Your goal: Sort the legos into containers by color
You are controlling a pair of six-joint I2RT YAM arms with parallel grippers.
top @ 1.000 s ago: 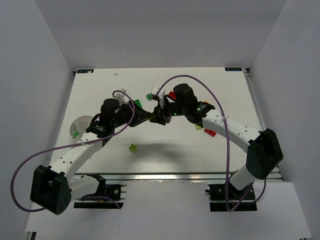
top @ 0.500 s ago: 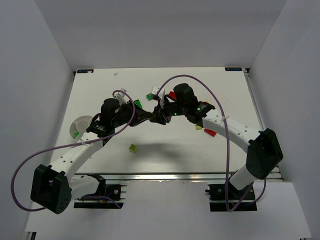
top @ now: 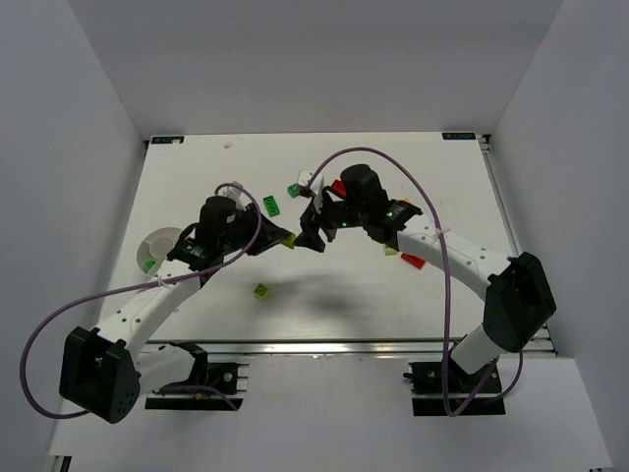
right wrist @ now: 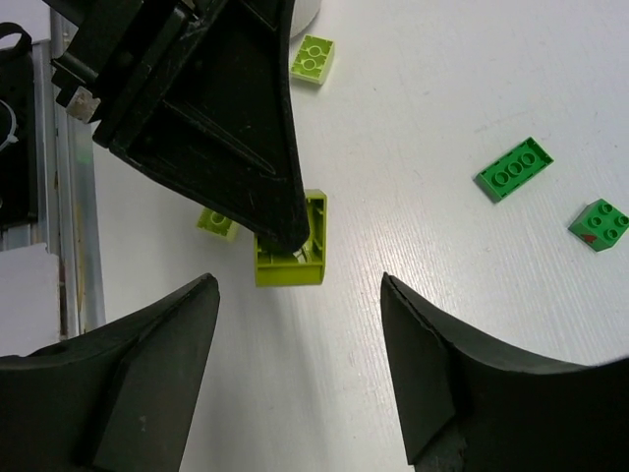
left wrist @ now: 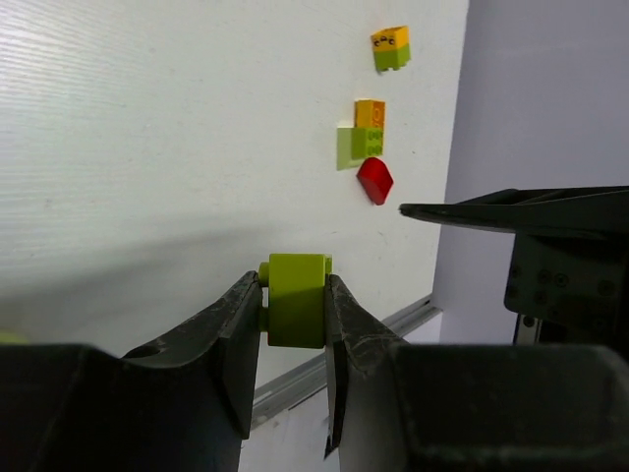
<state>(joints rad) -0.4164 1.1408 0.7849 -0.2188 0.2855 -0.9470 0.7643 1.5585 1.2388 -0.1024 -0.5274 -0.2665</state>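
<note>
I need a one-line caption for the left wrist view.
Left gripper shut on a lime green brick; a red brick lies beyond.

Both arms are built of white tubular links joined by black motor housings. The left arm [top: 147,305] ends in a boxy black base at 7 o'clock of the overhead view, and the right arm [top: 462,258] in one at 4 o'clock. A purple cable [top: 359,149] loops along each. A green light [top: 390,209] glows on the right wrist housing. The fingers [left wrist: 231,339] of the left gripper [left wrist: 293,295] are matte black and rough-grained.
</note>
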